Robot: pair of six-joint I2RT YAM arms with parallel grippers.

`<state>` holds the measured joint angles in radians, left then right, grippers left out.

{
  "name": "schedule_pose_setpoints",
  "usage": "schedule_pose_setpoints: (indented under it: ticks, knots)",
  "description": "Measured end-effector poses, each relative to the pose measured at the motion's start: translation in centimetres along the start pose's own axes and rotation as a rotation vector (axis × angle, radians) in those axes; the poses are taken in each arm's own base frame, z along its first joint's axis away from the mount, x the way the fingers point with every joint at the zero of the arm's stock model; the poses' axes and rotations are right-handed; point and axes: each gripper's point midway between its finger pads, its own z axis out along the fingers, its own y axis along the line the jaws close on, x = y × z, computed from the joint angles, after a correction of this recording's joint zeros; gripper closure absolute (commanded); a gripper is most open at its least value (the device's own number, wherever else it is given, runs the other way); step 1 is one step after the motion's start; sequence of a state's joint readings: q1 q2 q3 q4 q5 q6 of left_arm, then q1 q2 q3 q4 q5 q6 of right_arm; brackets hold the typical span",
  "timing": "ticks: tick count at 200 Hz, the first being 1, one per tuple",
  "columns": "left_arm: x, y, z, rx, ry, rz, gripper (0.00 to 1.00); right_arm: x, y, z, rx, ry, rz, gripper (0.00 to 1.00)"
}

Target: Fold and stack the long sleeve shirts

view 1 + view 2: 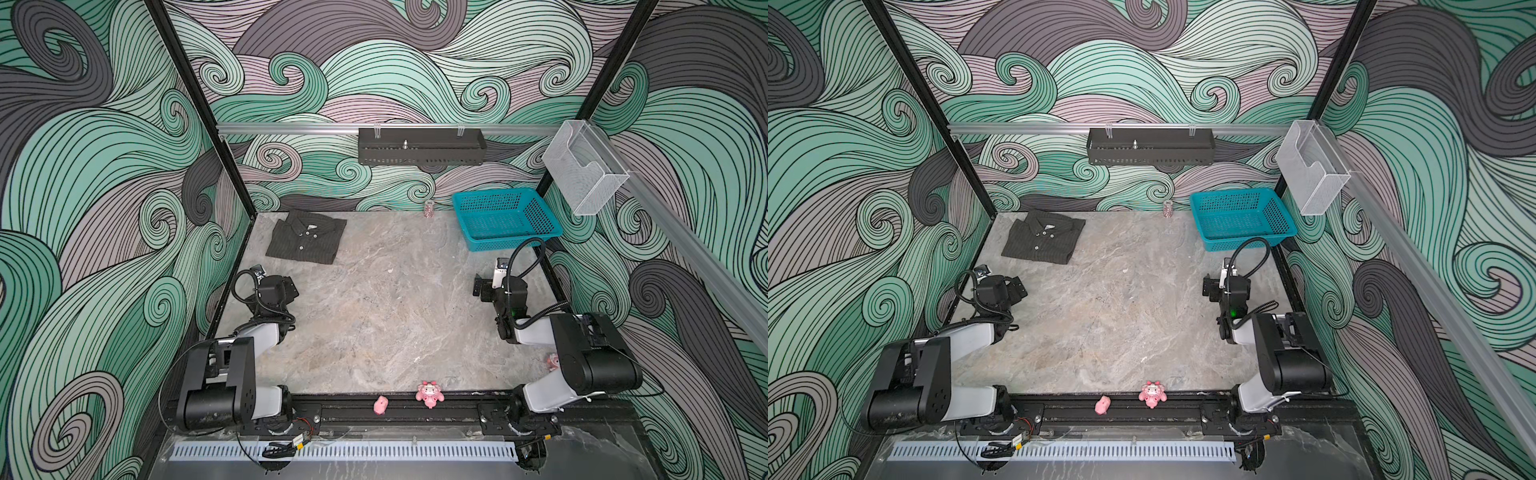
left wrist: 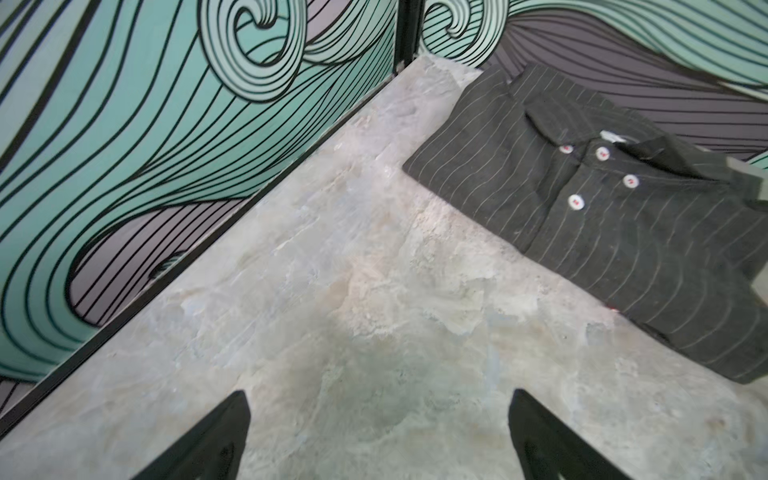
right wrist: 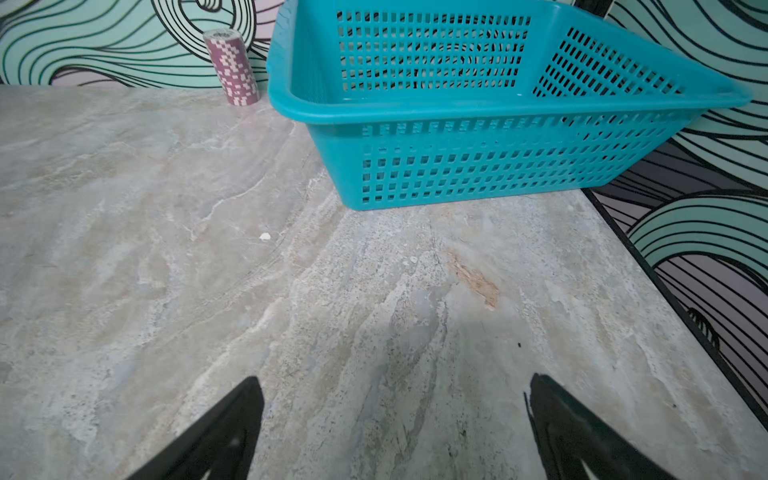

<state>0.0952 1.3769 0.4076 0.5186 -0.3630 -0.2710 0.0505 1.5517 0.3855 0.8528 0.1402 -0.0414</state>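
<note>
Pink plush toy sits nearest; I see left end effector and right end effector spread wide; folded shirt rests on table.

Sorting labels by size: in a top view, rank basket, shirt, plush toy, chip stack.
teal basket
folded pinstriped shirt
pink plush toy
poker chip stack
The toy is nearer the camera, so the last two are unsure.

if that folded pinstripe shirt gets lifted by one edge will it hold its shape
Probably not: the shirt is thin layered cloth, so it would likely droop and unfold. Pushed across the matte table, it may bunch rather than slide.
</note>
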Motion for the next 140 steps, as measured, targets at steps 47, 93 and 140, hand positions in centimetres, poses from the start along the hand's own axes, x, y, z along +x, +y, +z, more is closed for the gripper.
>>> schedule_pose_setpoints:
  ticks: [47,93,140]
  knots:
    - [1.0,-3.4,1.5,0.129,0.016,0.125,0.02,0.0,0.5,0.0,-0.032,0.000,0.000,0.01]
    - [1.4,-4.8,1.4,0.179,0.013,0.179,0.01,0.0,0.6,0.0,-0.037,0.000,0.000,0.01]
    - [1.3,-4.8,1.4,0.182,0.009,0.188,0.01,-0.1,0.6,0.0,-0.039,-0.002,0.002,0.01]
